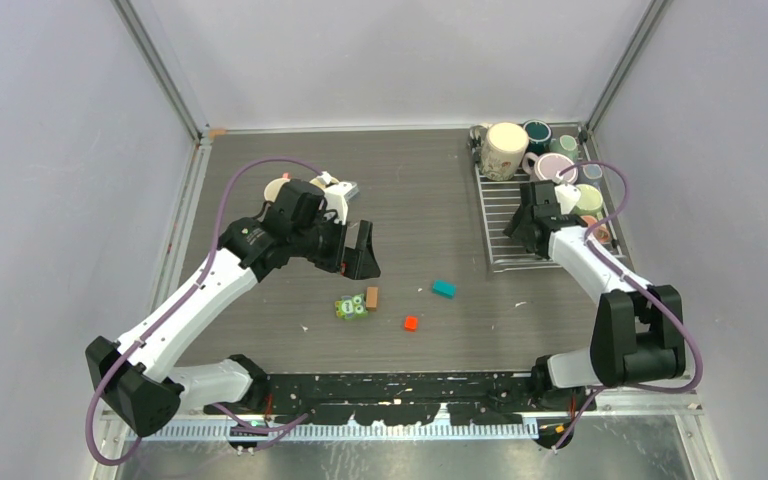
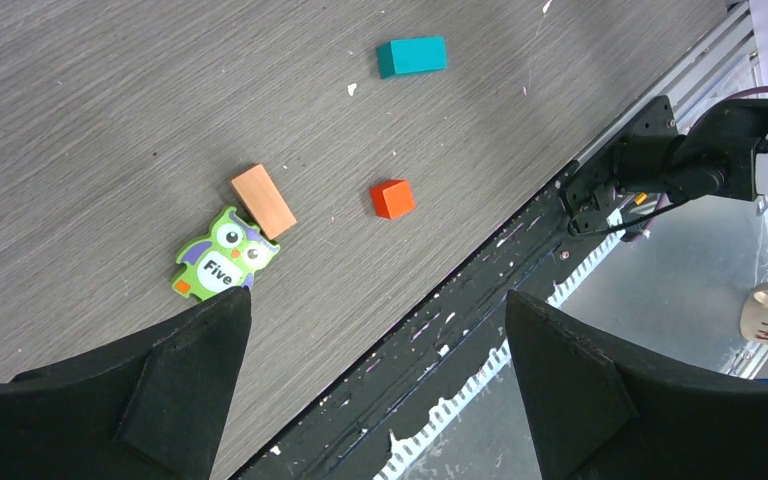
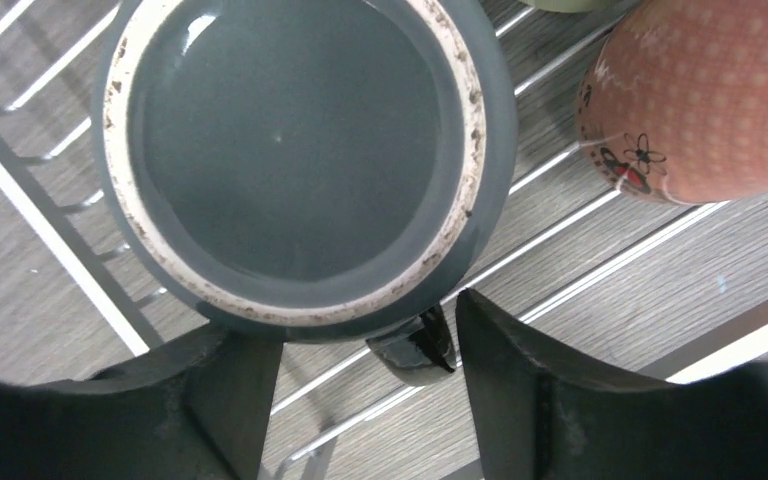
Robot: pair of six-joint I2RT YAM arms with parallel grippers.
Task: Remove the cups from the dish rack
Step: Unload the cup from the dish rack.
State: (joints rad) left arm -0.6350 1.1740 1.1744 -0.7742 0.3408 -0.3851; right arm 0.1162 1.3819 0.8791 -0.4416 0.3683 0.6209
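The dish rack (image 1: 500,215) lies at the back right with several cups on it: a cream one (image 1: 503,150), a dark teal one (image 1: 537,131), a pink one (image 1: 550,165) and a pale green one (image 1: 588,200). My right gripper (image 1: 532,215) hangs over the rack. In its wrist view a dark grey cup (image 3: 305,150) stands upside down on the rack bars (image 3: 560,235). Its dark handle (image 3: 415,350) sits between the jaws of the right gripper (image 3: 365,345), close to the right finger, with a gap on the left. My left gripper (image 1: 360,255) is open and empty above the table.
Toy pieces lie mid-table: a green owl (image 2: 222,255), a tan block (image 2: 263,200), a red cube (image 2: 392,198) and a teal block (image 2: 412,56). A salmon patterned cup (image 3: 705,95) stands close beside the grey one. A cream object (image 1: 276,187) shows behind the left arm.
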